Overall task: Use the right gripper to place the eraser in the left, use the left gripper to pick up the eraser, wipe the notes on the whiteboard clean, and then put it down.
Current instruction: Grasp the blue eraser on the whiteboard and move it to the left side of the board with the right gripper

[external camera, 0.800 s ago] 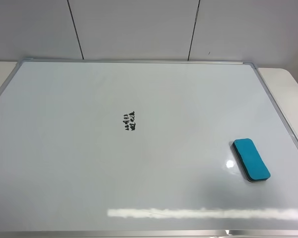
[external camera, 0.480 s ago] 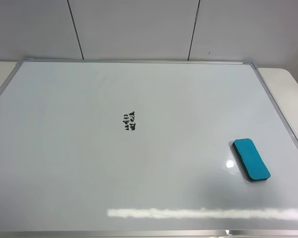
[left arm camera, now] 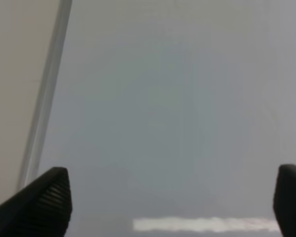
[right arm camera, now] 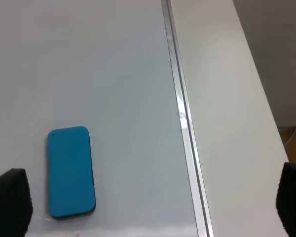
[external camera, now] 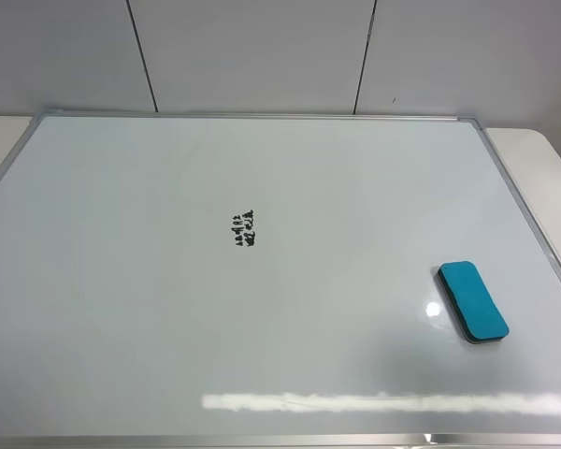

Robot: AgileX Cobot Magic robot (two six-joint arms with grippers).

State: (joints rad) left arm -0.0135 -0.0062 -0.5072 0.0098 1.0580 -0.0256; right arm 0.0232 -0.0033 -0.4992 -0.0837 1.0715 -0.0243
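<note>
The teal eraser [external camera: 473, 300] lies flat on the whiteboard [external camera: 122, 309] near its right edge. The notes [external camera: 244, 227], two short rows of black scribbles, sit left of the board's middle. Neither gripper shows in the exterior high view. In the right wrist view the right gripper [right arm camera: 150, 202] is open above the board, with the eraser [right arm camera: 70, 172] between its spread fingertips [right arm camera: 10, 200], nearer one of them and not touched. In the left wrist view the left gripper [left arm camera: 170, 207] is open and empty over bare whiteboard [left arm camera: 163, 98], close to its silver frame [left arm camera: 44, 98].
The board lies on a pale table [external camera: 542, 154] that shows past its right frame [external camera: 524, 215]. A panelled white wall [external camera: 262, 56] stands behind. In the right wrist view the frame [right arm camera: 182, 113] and a table strip [right arm camera: 227, 98] run beside the eraser.
</note>
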